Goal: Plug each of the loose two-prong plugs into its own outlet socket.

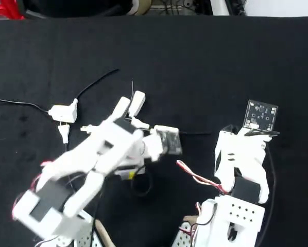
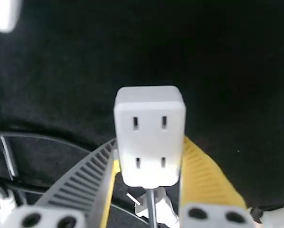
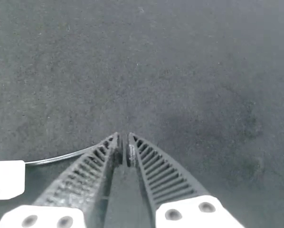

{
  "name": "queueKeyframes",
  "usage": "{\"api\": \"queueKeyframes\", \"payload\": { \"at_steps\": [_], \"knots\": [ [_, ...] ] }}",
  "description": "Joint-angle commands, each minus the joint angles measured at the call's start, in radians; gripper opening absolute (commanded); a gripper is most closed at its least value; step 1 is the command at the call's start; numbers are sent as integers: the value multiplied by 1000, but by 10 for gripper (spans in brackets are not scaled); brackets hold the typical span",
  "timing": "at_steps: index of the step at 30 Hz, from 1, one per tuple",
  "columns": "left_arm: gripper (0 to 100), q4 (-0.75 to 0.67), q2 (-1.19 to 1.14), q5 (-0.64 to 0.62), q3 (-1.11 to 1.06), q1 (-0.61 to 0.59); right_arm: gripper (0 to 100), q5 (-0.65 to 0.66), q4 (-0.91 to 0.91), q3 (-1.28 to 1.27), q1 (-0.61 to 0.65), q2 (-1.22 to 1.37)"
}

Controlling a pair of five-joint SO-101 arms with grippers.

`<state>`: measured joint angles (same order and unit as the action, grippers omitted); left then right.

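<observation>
White plastic outlet block, rounded at the corners and with two pairs of slots on its face, sits in your left pincer. The ribbed grey finger and the yellow finger press its two flanks, parted by just the block's width. This leaves the slotted face clear and turned toward your wrist camera. That grip looks meant to steady the socket so a plug can be brought to it. Whether the block is lifted or resting on the black cloth tabletop is not clear. The loose white two-prong plug, on its thin black cord, lies on the cloth well apart from that pincer's tips, on the side away from your other arm. Your right pincer has its dark ribbed fingers closed tip to tip on nothing, above bare cloth. A small white piece on a black lead lies near one of its fingers, and you cannot tell whether it is a plug or a socket. To take any plug, that pincer would first have to open.
</observation>
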<state>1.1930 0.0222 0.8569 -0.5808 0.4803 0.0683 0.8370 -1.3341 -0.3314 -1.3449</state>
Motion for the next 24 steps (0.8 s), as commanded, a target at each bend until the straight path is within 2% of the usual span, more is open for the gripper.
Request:
{"api": "queueKeyframes", "payload": {
  "at_steps": [1,8,12,16,21,24],
  "knots": [
    [259,54,-18,-20,116,-25,25,2,6,53,-17,-13],
    [272,83,183,-103,67,-38,25,5,6,53,-17,-13],
    [273,141,397,-135,24,-105,25,44,12,53,-9,-13],
    [273,222,634,-180,15,-302,25,110,15,62,46,-5],
    [272,301,829,-207,-53,-631,71,195,143,134,250,-4],
    [269,269,885,-203,-143,-809,70,296,209,183,459,-2]
  ]
}}
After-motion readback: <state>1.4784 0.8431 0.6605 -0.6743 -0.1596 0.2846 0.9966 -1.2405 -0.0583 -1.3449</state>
